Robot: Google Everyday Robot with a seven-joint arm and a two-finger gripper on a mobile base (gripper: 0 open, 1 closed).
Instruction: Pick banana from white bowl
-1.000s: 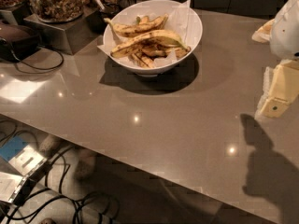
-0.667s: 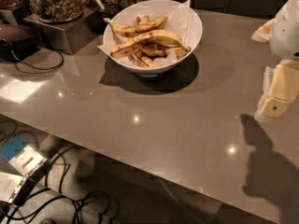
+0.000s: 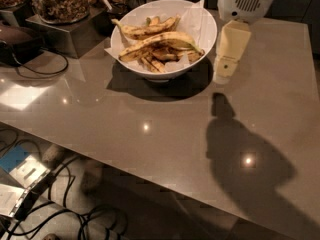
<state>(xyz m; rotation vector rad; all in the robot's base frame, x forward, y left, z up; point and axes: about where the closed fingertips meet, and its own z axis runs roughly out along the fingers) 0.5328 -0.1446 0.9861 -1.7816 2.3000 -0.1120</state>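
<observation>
Table [image 3: 150,134] held one bowl [image 3: 150,8]: the banana [image 3: 165,38], one slimmer banana [image 3: 142,30], several pieces [image 3: 159,64]. One gripper [image 3: 223,70] hovered beside it, state unclear.

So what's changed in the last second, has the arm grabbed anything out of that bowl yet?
Not yet. The gripper has swung in from the far right of the picture and now hangs just beside the white bowl, near its right rim, holding nothing. The banana lies in the bowl as before, and the jars of nuts haven't moved.
</observation>
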